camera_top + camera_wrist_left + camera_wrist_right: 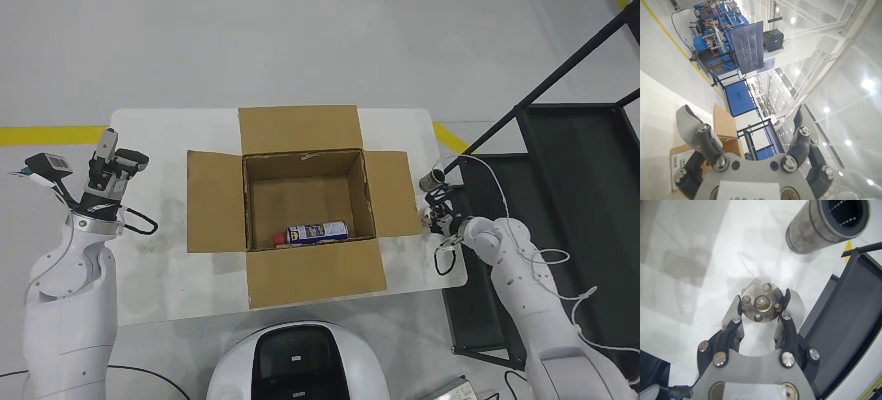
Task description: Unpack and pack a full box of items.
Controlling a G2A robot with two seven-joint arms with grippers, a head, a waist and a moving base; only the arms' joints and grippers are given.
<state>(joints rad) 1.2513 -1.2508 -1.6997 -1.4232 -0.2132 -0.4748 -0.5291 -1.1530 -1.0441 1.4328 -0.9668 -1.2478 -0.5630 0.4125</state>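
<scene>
The cardboard box (315, 272) stands open in the middle of the white table (160, 290), all four flaps folded out flat. Inside, a can (312, 234) with a blue and red label lies on its side on the floor of the box, against the wall nearest the robot. Just off the right flap of the box, near its front corner, the right gripper (440, 218) is over the table edge. In its wrist view its two fingers (785, 302) are clamped on the rim of a round metal disc (762, 302) with a centre bore and small holes around it. A little farther along the same flap, a grey metal cylinder (432, 180) lies on the table, its hollow dark end showing, apart from the disc. Beyond the right edge of the table, on that side of the box, stands a dark rack (560, 150). Well off the left flap of the box, past the table edge, the left gripper (115, 165) is raised with its fingers spread wide and nothing between them. The box (725, 121) shows beyond its fingers in the left wrist view.
</scene>
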